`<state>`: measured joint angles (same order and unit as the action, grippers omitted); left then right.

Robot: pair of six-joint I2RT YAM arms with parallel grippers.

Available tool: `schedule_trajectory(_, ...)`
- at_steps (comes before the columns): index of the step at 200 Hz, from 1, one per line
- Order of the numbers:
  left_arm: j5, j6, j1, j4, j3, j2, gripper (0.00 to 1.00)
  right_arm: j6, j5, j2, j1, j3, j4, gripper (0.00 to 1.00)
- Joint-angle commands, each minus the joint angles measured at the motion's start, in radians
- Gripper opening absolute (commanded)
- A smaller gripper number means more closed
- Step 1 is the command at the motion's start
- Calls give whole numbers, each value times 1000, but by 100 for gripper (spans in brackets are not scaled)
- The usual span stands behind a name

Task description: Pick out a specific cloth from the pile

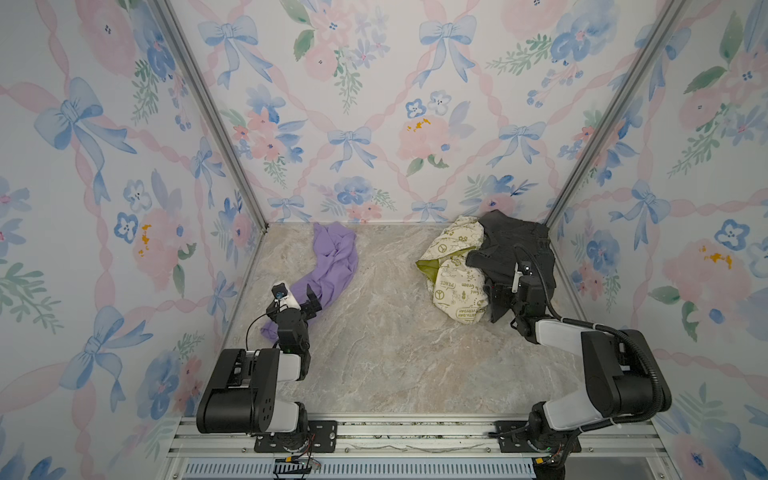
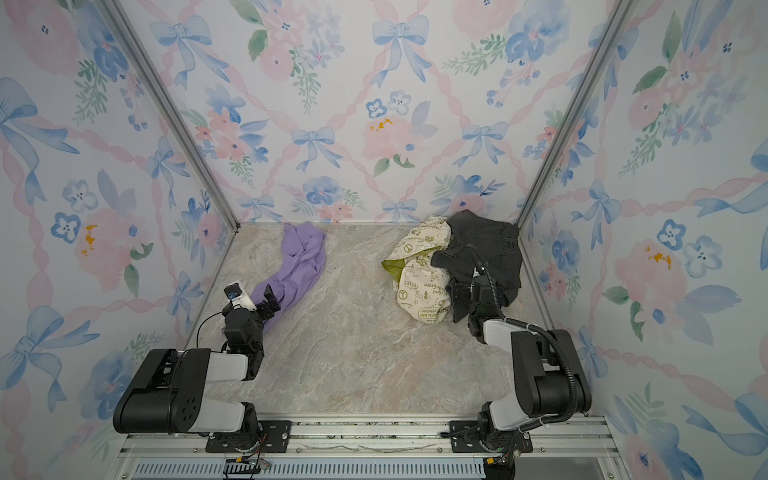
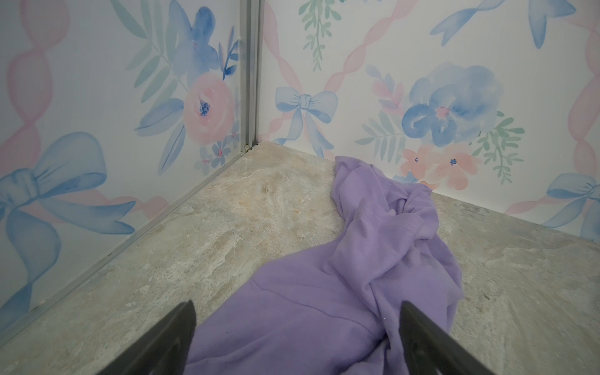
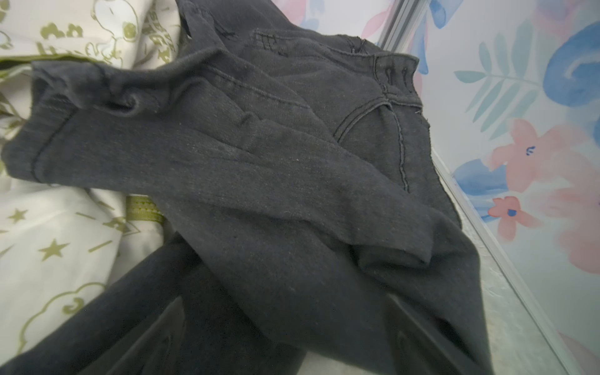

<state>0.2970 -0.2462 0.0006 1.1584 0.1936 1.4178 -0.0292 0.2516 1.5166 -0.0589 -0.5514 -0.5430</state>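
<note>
The lavender cloth [image 1: 332,266] [image 2: 301,266] lies alone on the marble floor at the back left, stretched out in a twisted strip. My left gripper [image 1: 297,301] [image 3: 296,305] is open just above its near end, with purple fabric [image 3: 357,276] under the gap and nothing gripped. At the back right is the pile [image 1: 453,266]: a cream cloth with green peace-sign print and a dark grey-black garment [image 1: 511,249] [image 4: 259,162] draped partly over it. My right gripper [image 1: 505,291] [image 4: 287,300] hangs open low over the dark garment, its fingers straddling a fold.
Flowered walls close in the left, back and right sides, with aluminium posts [image 1: 216,116] [image 1: 602,124] in the back corners. The pile lies close to the right wall. A metal rail [image 1: 415,440] carrying both arm bases runs along the front edge.
</note>
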Motion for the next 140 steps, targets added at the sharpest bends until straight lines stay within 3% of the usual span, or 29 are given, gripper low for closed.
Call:
schedule_trajectory(1,-17,18,0,24,6,-4,98,-1,-25,-13,2,44,-114,97)
schedule_trajectory(49,-52,49,-14,31,7,1,98,14,-20,-16,-13,94,-193,97)
schedule_trajectory(57,-59,69,-26,46,4,6,98,17,-34,-7,-13,137,-261,97)
schedule_trajectory(71,-81,111,-54,56,11,29,98,29,-43,51,-14,230,-534,97)
schedule_trajectory(98,-164,191,-86,201,-7,136,98,-4,12,34,-7,194,-431,97)
schedule_trajectory(140,-7,169,-117,191,-7,131,98,8,17,28,-16,176,-389,97)
